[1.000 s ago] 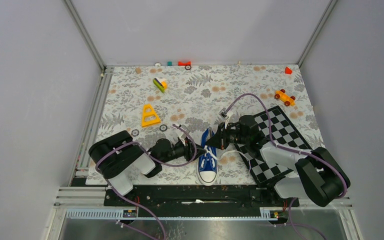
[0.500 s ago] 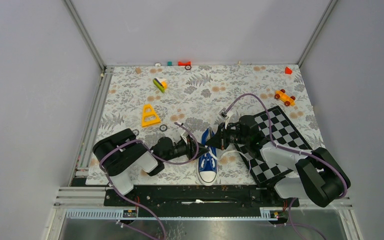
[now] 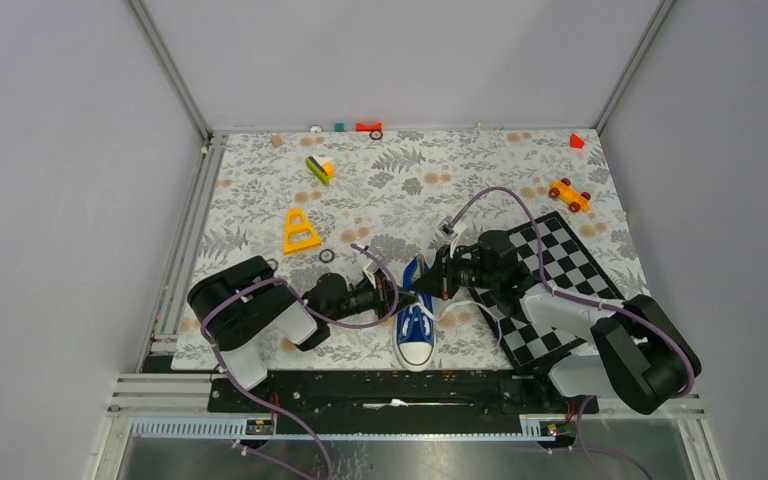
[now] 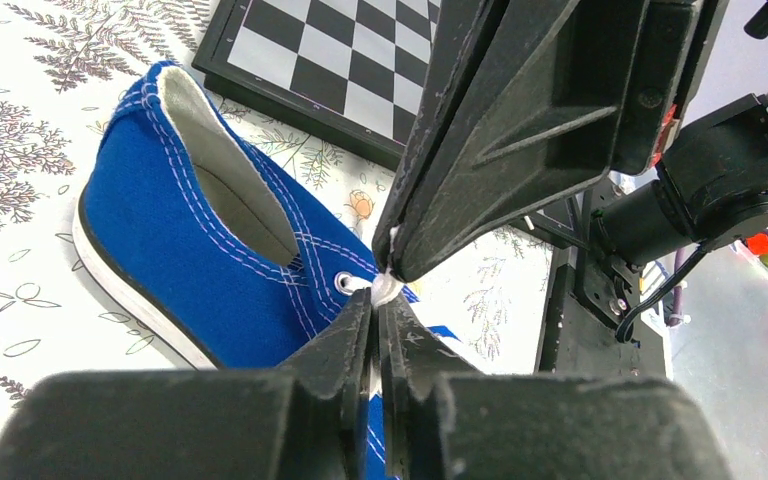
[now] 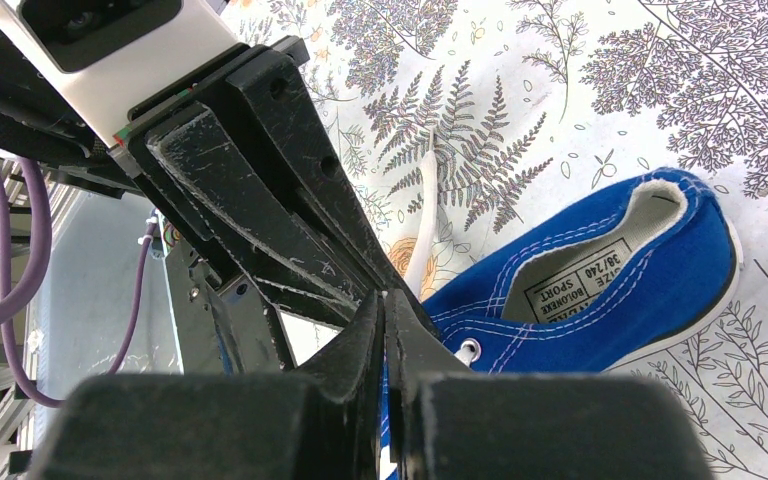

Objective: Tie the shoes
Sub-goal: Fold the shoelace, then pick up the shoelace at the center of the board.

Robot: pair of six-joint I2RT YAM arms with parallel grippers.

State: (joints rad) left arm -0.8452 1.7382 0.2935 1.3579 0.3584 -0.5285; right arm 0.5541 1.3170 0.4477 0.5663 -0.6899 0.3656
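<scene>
Blue canvas sneaker (image 3: pixel 416 335) is seen untied at the near edge of the desk (image 3: pixel 260 190), between both arms. One white lace (image 4: pixel 385 290) is pinched by the closed left fingers (image 4: pixel 355 330) and, apparently, the closed right fingers (image 5: pixel 360 335). No loop or knot is formed yet.

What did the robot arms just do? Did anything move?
The left gripper slid right, up to the blue shoe. It closed its fingers on a bit of white lace by the eyelets. The right gripper stayed shut at the same spot. The shoe and the chessboard did not move.
</scene>
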